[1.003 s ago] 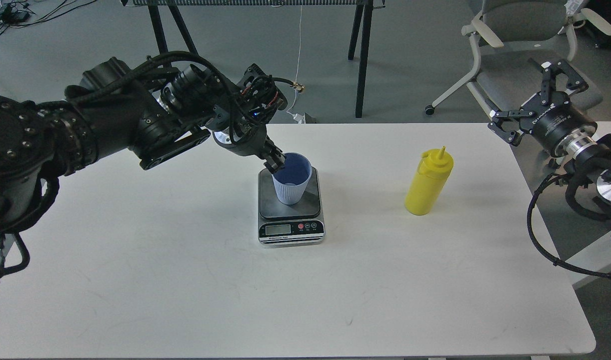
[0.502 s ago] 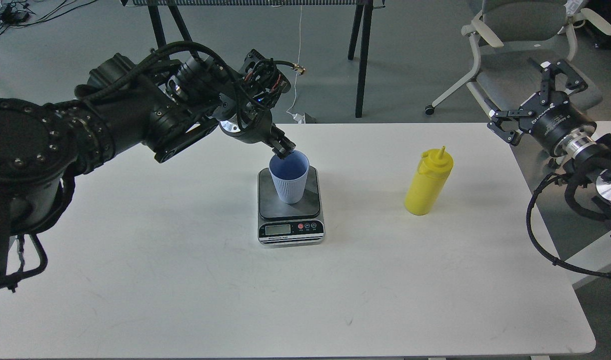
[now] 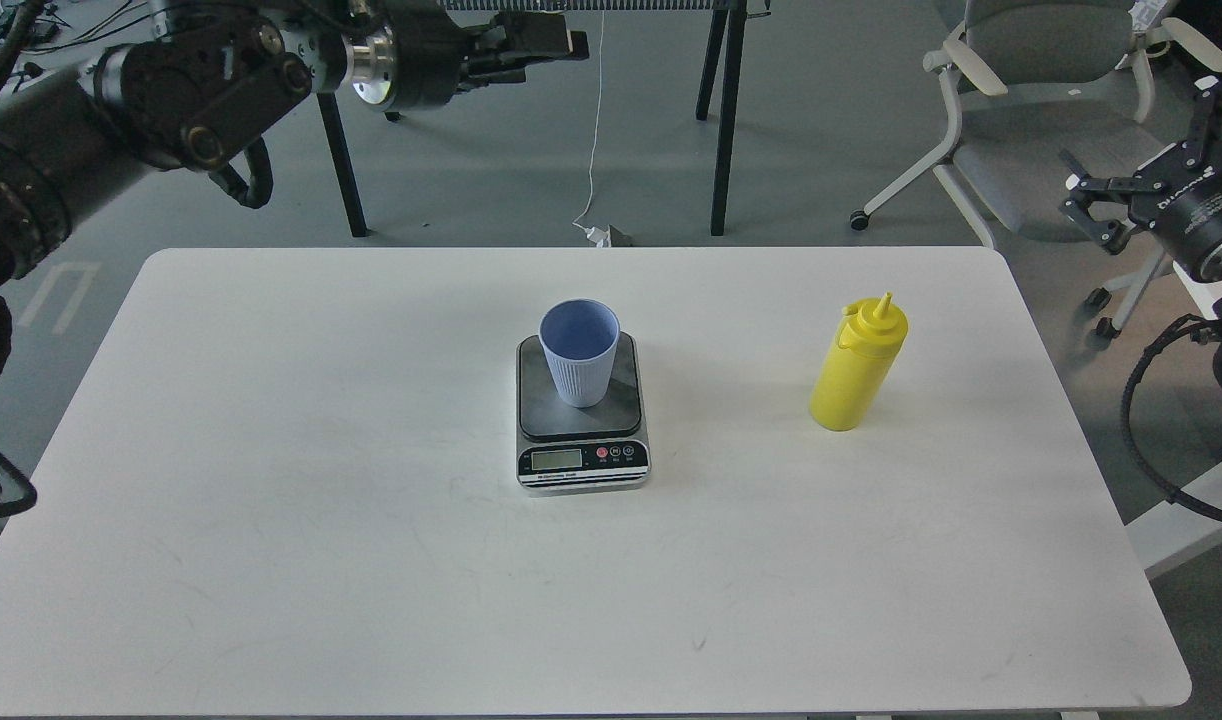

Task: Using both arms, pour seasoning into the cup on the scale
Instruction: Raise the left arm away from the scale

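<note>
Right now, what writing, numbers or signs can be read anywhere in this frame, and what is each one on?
Nothing here reads cleanly.
Scale: the LCD shows no legible digits, and the small print under the display and beside the round buttons is too small to read.
Right gripper: white lettering on its black body, too blurred and angled to quote.
Yellow bottle: no label visible.
Blue cup: no print, only ribs.

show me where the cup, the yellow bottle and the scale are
cup point(image 3: 581, 375), head view, on its ribbed front wall
yellow bottle point(image 3: 855, 375), head view, on the middle of its body
scale point(image 3: 582, 460), head view, on its silver front by the display
</note>
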`<state>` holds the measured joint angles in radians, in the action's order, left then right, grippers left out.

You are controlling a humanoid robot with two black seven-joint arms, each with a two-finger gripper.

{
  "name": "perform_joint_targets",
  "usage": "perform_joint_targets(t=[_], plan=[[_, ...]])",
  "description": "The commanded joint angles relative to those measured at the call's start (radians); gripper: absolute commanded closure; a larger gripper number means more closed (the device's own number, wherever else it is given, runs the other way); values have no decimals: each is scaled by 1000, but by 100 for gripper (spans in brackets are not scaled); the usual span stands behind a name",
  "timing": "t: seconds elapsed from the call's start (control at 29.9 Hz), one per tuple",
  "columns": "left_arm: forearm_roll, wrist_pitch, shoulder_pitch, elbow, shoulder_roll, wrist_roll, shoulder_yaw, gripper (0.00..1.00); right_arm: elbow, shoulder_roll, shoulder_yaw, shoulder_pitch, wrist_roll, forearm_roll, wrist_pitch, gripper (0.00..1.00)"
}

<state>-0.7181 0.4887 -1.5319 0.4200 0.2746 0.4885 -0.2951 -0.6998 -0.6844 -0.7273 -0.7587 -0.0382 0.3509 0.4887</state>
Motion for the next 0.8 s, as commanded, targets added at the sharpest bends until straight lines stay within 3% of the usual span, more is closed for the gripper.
perform_joint_targets(t=[0.0,0.37,0.47,0.6,0.77], plan=[[101,0,13,2,115,0,132,7,-6,-50,3,1,8,-1,0,1],[111,0,217,10,297,0,556,0,-72,-164,115,110,15,-12,0,1],[111,0,259,10,305,0,576,0,-113,-202,103,159,0,2,0,1],[111,0,314,10,305,0,576,0,-139,-199,42,260,-64,91,0,1],[111,0,354,10,307,0,576,0,-265,-170,13,428,-75,217,0,1]])
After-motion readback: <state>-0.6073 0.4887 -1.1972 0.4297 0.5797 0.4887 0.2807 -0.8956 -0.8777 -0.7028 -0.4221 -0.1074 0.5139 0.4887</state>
